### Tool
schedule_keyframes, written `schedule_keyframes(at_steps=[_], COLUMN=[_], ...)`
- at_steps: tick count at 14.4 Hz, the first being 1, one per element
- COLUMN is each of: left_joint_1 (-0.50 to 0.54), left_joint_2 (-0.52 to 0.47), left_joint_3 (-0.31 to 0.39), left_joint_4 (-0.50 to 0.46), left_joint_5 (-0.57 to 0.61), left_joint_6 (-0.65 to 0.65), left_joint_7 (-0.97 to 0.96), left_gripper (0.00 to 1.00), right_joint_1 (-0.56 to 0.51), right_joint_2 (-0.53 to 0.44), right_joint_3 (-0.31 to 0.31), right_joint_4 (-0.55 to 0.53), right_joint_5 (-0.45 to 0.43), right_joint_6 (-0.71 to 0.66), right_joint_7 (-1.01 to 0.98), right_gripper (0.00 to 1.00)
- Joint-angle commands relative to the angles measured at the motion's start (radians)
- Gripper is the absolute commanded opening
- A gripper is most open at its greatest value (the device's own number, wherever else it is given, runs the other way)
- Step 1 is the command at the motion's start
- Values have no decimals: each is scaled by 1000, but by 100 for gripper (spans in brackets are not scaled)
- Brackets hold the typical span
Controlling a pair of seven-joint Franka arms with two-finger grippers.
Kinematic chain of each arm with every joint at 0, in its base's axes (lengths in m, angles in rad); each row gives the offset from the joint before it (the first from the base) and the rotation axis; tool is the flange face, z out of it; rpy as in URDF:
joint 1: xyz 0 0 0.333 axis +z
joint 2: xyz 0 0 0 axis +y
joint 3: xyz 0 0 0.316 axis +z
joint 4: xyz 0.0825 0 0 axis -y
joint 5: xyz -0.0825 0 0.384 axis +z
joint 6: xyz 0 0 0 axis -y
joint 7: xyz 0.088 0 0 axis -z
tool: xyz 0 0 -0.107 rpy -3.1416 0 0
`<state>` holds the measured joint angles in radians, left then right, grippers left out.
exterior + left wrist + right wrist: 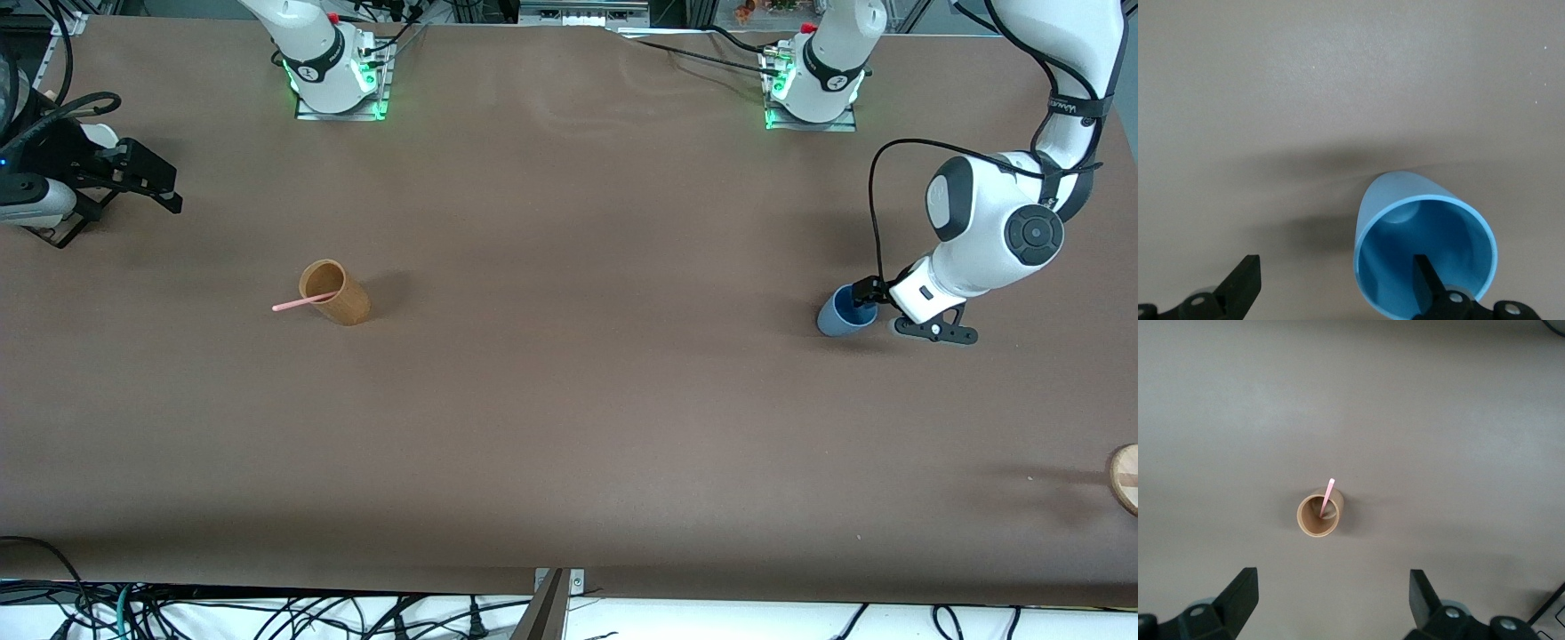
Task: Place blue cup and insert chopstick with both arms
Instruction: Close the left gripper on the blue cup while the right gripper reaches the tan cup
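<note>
The blue cup (840,316) stands open end up on the table toward the left arm's end; the left wrist view shows it too (1398,200). My left gripper (902,311) (1336,267) is open at the cup: one finger reaches inside the cup, the other is wide apart over bare table. The pink chopstick (302,303) (1328,495) leans in the tan-brown cup (342,298) (1313,520), its end sticking out over the rim. My right gripper (164,191) (1333,583) is open and empty, waiting high over the right arm's end of the table.
A round wooden piece (1125,476) lies at the table's edge at the left arm's end, nearer to the front camera than the blue cup. Both arm bases (338,80) (813,89) stand along the table's back edge.
</note>
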<state>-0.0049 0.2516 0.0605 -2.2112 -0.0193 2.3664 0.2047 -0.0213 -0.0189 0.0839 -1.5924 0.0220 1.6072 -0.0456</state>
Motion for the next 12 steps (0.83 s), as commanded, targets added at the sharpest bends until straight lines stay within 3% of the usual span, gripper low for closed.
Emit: schedule_keyframes(at_steps=[1,2,4,5,9,12], left_joint_1=[-17,-17,-17,-18,-32,-32], left_joint_2=[-5,-3,-3,-2,-3,-3], left_joint_3=[9,9,9,9,7,7], left_joint_4=[-38,-41,-64,-68,-68,-59], left_joint_5=[-18,-18,-18,-18,-19,-19], left_joint_6=[44,53,82,89,77,68], left_joint_7=[-11,-11,-11,-18,-64,-73], left_gripper=[93,77,22,0,0,0], right_joint_1=[4,4,9,11,20,55], right_joint_2=[7,11,20,55,144,212], right_joint_3=[-1,-1,-1,-1,-1,-1], right_joint_4=[20,20,17,14,15,-23], right_joint_5=[1,1,-4,-5,-5,4], right_joint_6=[-7,-9,-6,-9,14,147], right_joint_7=[-11,-11,-11,-11,-2,12], right_gripper=[100,100,100,100,100,100])
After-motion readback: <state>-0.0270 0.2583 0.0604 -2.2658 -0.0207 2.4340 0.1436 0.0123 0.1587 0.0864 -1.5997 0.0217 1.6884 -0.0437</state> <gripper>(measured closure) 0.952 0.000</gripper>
